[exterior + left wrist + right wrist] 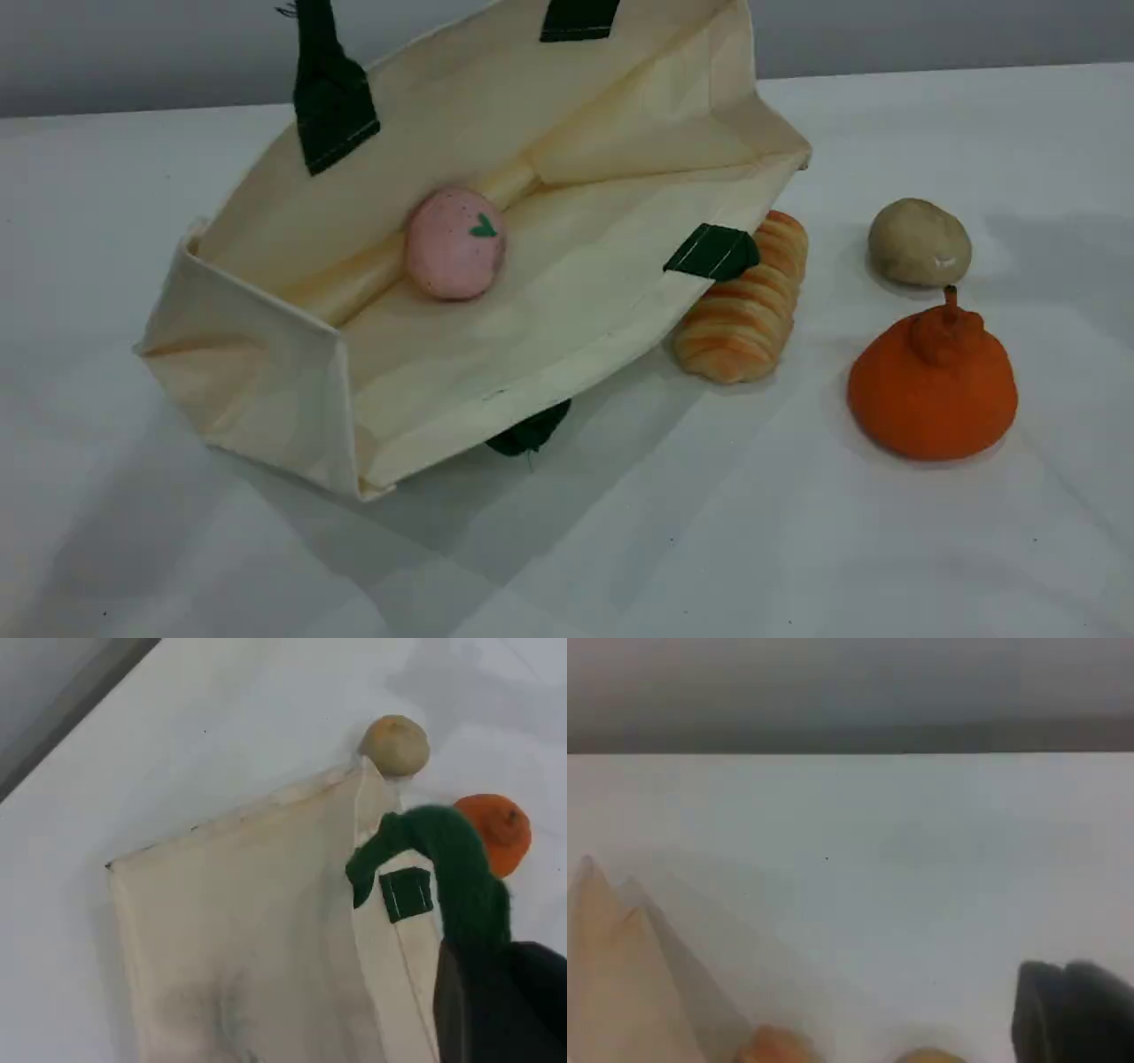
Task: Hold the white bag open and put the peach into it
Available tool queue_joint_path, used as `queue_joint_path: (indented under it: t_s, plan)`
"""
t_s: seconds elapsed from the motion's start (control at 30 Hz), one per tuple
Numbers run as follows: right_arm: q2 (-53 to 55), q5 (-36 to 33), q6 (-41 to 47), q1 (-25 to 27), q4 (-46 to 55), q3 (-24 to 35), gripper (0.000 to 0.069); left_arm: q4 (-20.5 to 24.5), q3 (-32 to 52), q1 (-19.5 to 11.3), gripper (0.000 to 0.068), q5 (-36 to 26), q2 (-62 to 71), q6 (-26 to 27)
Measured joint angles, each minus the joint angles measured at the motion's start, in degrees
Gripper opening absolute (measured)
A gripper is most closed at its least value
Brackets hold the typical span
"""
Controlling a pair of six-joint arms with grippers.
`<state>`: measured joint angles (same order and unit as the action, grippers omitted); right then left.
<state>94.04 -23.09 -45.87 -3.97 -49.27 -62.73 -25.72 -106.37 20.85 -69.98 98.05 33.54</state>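
The white bag (496,337) lies on the table with its mouth wide open toward the scene camera, its upper side pulled up by a dark green handle (330,93) that runs off the top edge. The peach (454,244) rests inside the bag on its lower wall, touching no gripper. In the left wrist view the green rope handle (456,864) leads into my left gripper (487,983), which is shut on it above the bag (239,939). Only a dark fingertip of my right gripper (1072,1014) shows, above bare table with nothing in it.
A striped bread roll (744,301) lies against the bag's right side under a green tab (711,252). A beige lump (919,241) and an orange stemmed fruit (932,390) sit to the right. The bag's other handle (530,432) pokes out beneath its front edge.
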Motion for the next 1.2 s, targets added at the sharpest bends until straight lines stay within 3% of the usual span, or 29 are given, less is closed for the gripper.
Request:
queue_joint_path:
  t_s: [0.1, 0.27, 0.37, 0.43, 0.7, 0.93, 1.1, 1.2]
  plan:
    - [0.0, 0.0, 0.0, 0.0, 0.0, 0.0, 0.0011, 0.0, 0.0, 0.0, 0.0188, 0.1, 0.0, 0.0]
    - [0.0, 0.0, 0.0, 0.0, 0.0, 0.0, 0.0011, 0.0, 0.0, 0.0, 0.0423, 0.2, 0.0, 0.0]
    - [0.0, 0.0, 0.0, 0.0, 0.0, 0.0, 0.0011, 0.0, 0.0, 0.0, 0.0497, 0.2, 0.0, 0.0]
    - [0.0, 0.0, 0.0, 0.0, 0.0, 0.0, 0.0011, 0.0, 0.0, 0.0, 0.0508, 0.1, 0.0, 0.0]
    - [0.0, -0.5, 0.0, 0.0, 0.0, 0.0, 0.0011, 0.0, 0.0, 0.0, 0.0459, 0.0, 0.0, 0.0]
    - [-0.6, -1.5, -0.7, 0.0, -0.4, 0.0, 0.0024, 0.4, 0.0, 0.0, 0.0306, 0.0, 0.0, -2.2]
    - [-2.6, -1.1, -0.7, 0.0, -0.8, -0.6, 0.0115, 1.3, 0.0, -0.1, 0.0217, 0.0, -1.5, -4.6]
    - [-3.9, -1.7, -0.4, 0.0, -0.8, -1.1, 0.0233, 3.5, 0.0, -0.1, 0.0219, -0.1, -3.8, -6.0]
